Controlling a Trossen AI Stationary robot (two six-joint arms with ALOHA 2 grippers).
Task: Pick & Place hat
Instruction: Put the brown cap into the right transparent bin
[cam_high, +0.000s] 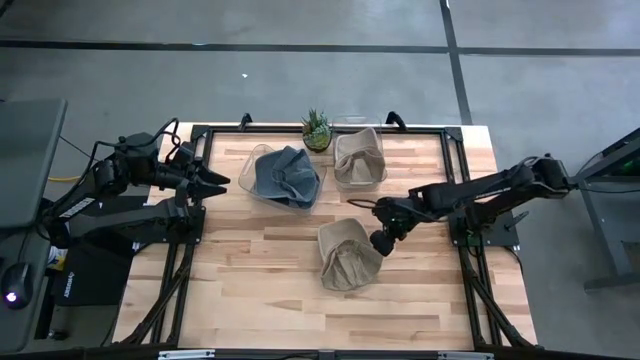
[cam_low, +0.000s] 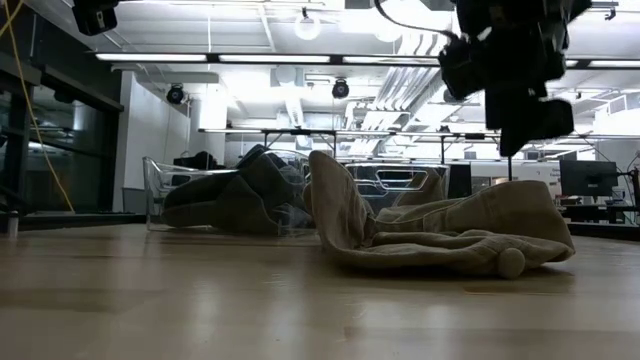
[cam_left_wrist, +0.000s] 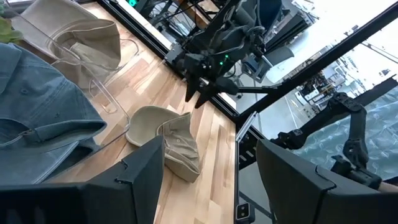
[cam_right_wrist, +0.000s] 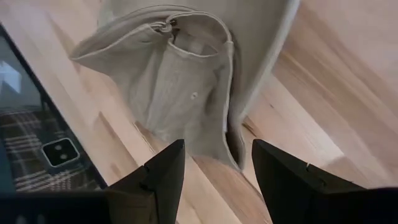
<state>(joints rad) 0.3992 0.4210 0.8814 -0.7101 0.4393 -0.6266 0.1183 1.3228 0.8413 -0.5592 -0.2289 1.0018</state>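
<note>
A tan hat (cam_high: 348, 256) lies crumpled on the wooden table, right of the middle; it also shows in the low view (cam_low: 440, 235) and the right wrist view (cam_right_wrist: 186, 81). My right gripper (cam_high: 381, 240) hangs open just above the hat's right side, tipped steeply down, its fingers (cam_right_wrist: 165, 171) apart over the hat's edge and clear of the cloth (cam_low: 525, 110). My left gripper (cam_high: 215, 183) waits open at the table's left edge, raised, pointing at a blue hat (cam_high: 285, 175) in a clear bin.
Two clear bins stand at the far side: one (cam_high: 262, 192) holds the blue denim hat, the other (cam_high: 358, 158) holds another tan hat. A small green plant (cam_high: 316, 130) stands between them at the far edge. Bare wood lies along the near side.
</note>
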